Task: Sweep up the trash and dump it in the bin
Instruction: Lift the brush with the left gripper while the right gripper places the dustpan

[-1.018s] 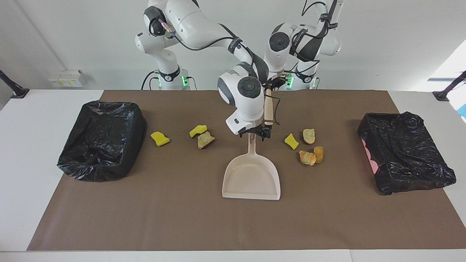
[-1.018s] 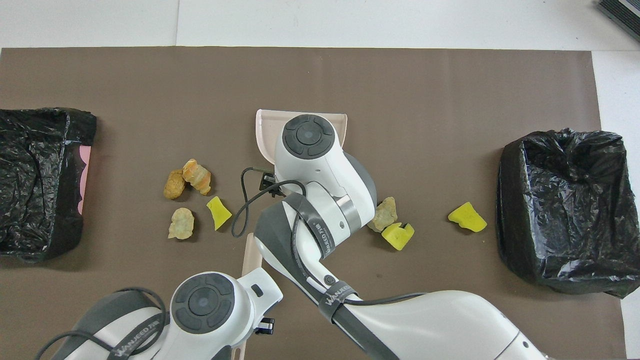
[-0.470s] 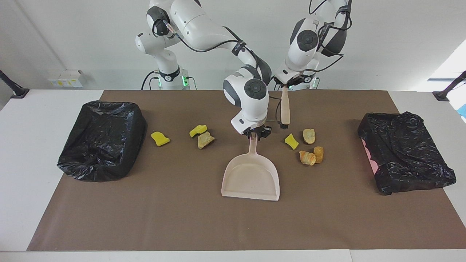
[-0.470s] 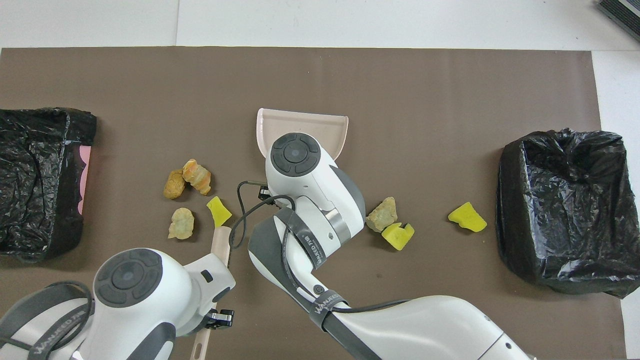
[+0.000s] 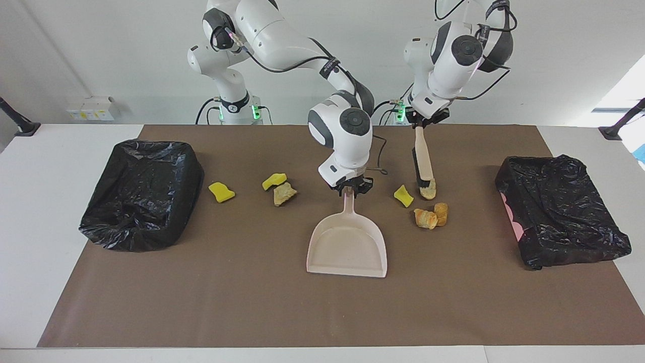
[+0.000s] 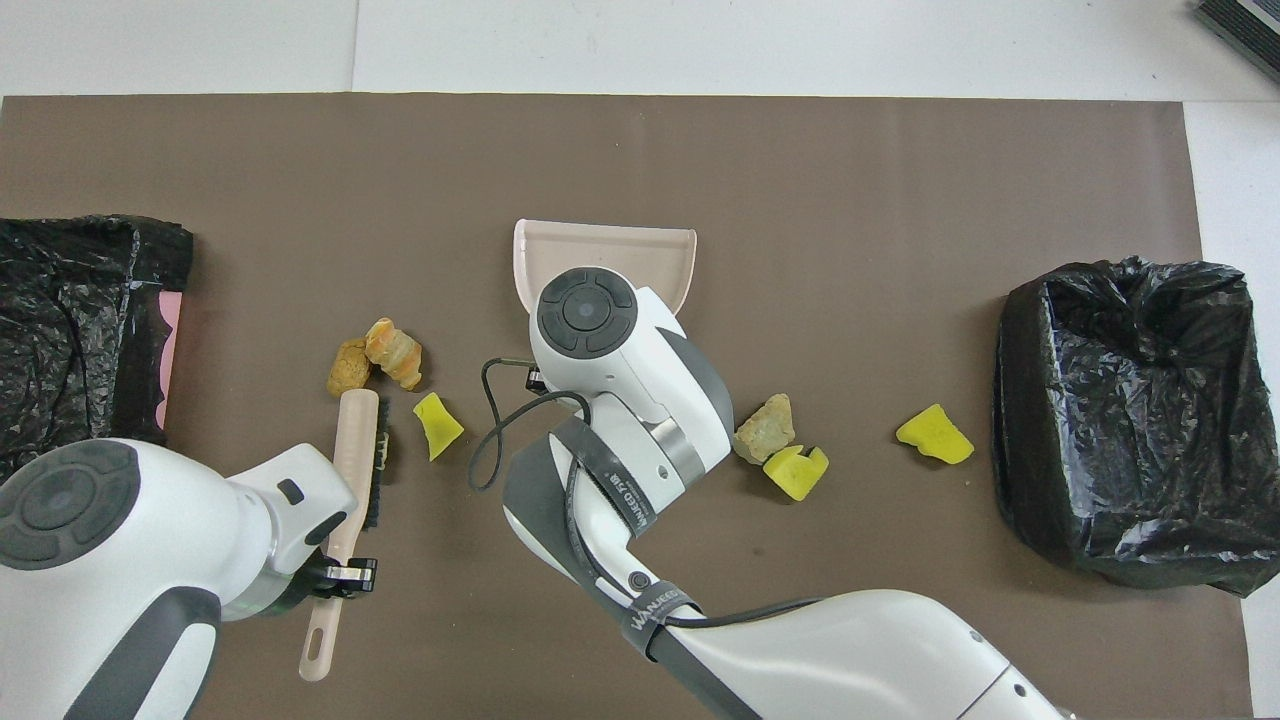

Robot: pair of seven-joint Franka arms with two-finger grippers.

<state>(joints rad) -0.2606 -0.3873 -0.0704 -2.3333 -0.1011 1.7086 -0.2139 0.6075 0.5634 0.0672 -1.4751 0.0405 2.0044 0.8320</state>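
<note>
Facing view: right hand (image 5: 351,190) closing on dustpan (image 5: 347,247) handle, left hand (image 5: 422,120) gripping brush (image 5: 422,159) handle.

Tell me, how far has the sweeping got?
Done: the left gripper holds the brush, and the right gripper is closing on the dustpan's handle. In hand: the brush hangs over a tan piece. Left: all seven trash pieces lie on the table; the dustpan is empty.
</note>
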